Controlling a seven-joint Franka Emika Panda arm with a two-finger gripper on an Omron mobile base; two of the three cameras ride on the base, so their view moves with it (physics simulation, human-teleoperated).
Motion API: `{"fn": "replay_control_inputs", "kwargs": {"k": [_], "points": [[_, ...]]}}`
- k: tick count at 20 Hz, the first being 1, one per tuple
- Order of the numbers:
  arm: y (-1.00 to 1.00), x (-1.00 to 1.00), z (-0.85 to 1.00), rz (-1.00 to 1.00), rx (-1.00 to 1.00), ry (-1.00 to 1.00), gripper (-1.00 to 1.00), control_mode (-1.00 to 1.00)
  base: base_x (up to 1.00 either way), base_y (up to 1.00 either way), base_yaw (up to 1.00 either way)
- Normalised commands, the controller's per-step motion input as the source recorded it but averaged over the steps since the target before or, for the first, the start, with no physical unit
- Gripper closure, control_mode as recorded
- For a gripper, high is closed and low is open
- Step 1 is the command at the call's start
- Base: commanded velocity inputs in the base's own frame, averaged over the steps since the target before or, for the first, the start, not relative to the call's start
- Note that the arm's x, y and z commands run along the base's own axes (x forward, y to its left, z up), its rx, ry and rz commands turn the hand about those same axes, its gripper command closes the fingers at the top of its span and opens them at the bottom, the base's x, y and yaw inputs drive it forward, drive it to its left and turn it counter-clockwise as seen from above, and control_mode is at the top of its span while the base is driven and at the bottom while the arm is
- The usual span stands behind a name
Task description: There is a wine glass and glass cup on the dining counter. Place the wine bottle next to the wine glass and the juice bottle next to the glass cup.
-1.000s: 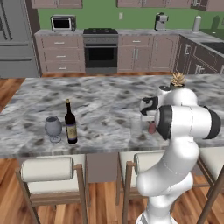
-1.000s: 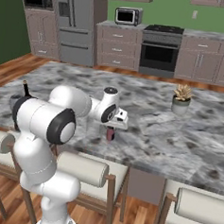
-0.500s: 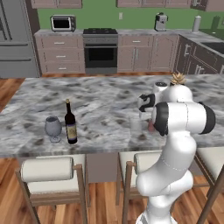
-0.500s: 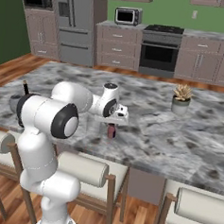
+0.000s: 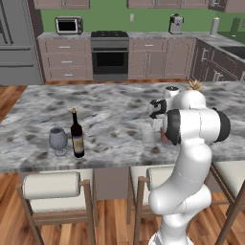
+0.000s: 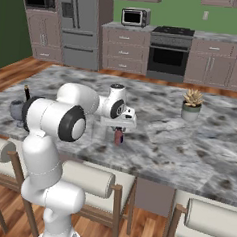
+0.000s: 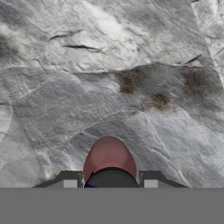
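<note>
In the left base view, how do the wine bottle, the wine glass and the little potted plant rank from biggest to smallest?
1. The wine bottle, clearly the tallest.
2. The wine glass beside it, shorter.
3. The potted plant looks smallest, but it stands farther back and the arm hides most of it, so its place against the glass is unsure.

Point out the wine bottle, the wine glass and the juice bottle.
wine bottle [image 5: 77, 139], left base view, on its labelled body.
wine glass [image 5: 58, 139], left base view, on its round bowl.
juice bottle [image 7: 109, 156], hand view, on its reddish body below the cap.
</note>
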Motion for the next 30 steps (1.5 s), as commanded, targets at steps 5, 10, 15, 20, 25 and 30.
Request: {"fn": "replay_control_inputs", "kwargs": {"k": [5,10,15,20,25,30], "points": [[0.09,-0.16,-0.4,0.05,-0.01,0.01,1.0,-1.0,0.0,0.0,0.0],[0.05,-0.25,-0.4,0.06,0.0,0.0,1.0,-1.0,0.0,0.0,0.0],[0.08,-0.22,-0.4,0.06,-0.01,0.0,1.0,-1.0,0.0,0.0,0.0],[0.13,-0.17,-0.4,0.05,-0.04,0.0,1.0,-1.0,0.0,0.0,0.0],[0.15,-0.09,-0.39,0.04,-0.03,0.0,1.0,-1.0,0.0,0.0,0.0],[0.18,-0.11,-0.38,0.02,-0.01,0.0,1.0,-1.0,0.0,0.0,0.0]]}}
